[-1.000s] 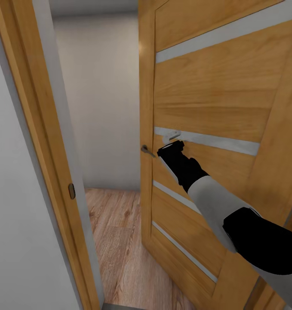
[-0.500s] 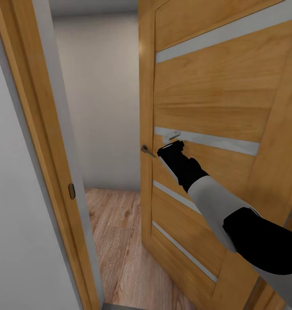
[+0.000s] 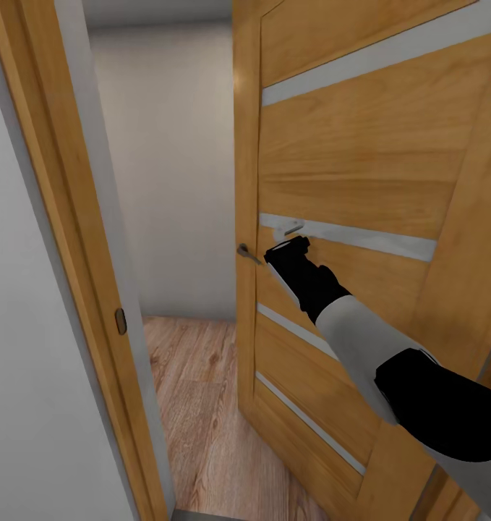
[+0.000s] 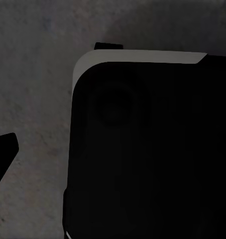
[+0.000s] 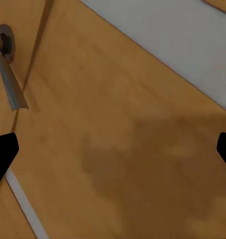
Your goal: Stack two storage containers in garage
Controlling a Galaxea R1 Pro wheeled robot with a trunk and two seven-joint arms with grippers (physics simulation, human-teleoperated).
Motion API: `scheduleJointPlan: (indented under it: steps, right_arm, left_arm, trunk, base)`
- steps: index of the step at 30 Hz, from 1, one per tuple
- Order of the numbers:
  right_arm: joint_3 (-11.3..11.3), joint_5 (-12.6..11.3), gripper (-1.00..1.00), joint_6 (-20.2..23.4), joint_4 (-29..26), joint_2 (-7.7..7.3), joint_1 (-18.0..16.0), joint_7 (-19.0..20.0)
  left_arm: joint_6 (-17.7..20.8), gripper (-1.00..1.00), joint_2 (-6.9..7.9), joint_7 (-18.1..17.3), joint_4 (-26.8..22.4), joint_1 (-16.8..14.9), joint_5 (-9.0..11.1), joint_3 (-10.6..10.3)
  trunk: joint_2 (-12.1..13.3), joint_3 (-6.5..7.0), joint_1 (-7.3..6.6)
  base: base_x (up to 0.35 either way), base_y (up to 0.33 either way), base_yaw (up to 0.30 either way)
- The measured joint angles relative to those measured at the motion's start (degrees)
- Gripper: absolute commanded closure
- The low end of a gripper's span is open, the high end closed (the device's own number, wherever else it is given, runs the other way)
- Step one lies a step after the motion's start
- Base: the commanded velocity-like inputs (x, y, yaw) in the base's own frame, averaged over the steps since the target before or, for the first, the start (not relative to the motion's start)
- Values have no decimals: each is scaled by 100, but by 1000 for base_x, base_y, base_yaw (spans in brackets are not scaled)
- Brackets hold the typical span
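At the left a wooden door frame (image 3: 71, 239) stands against a pale wall (image 3: 14, 362); past it light wood plank flooring (image 3: 202, 405) runs to a plain beige wall (image 3: 165, 166); the wooden door (image 3: 361, 166), crossed by pale strips, stands ajar, with a metal lever handle (image 3: 248, 253) near its free edge; the right gripper (image 3: 292, 242) presses close to the door face just beside that handle, its fingertips (image 5: 3, 152) spread wide with nothing between them. The left gripper's finger (image 4: 3, 149) hangs over rough dark grey ground beside a black rounded body (image 4: 152, 149); I cannot tell how wide it stands.
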Motion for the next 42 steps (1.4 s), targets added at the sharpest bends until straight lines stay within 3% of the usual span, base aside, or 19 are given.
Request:
scheduleJointPlan:
  steps: [15,24,42]
  right_arm:
    - [0,-14,-100,9,8,0,0,1]
    - [-2,-172,-100,15,8,0,0,7]
    - [10,-160,-100,-116,9,0,70,-45]
  left_arm:
    - [0,-100,0,0,0,0,1,0]
    - [0,-100,1,0,0,0,2,0]
    - [1,-100,-3,-37,0,0,-47,-57]
  trunk:
    - [0,0,0]
    - [0,0,0]
    - [0,0,-1]
  base:
    - [0,0,0]
    - [0,0,0]
    - [131,-41,0]
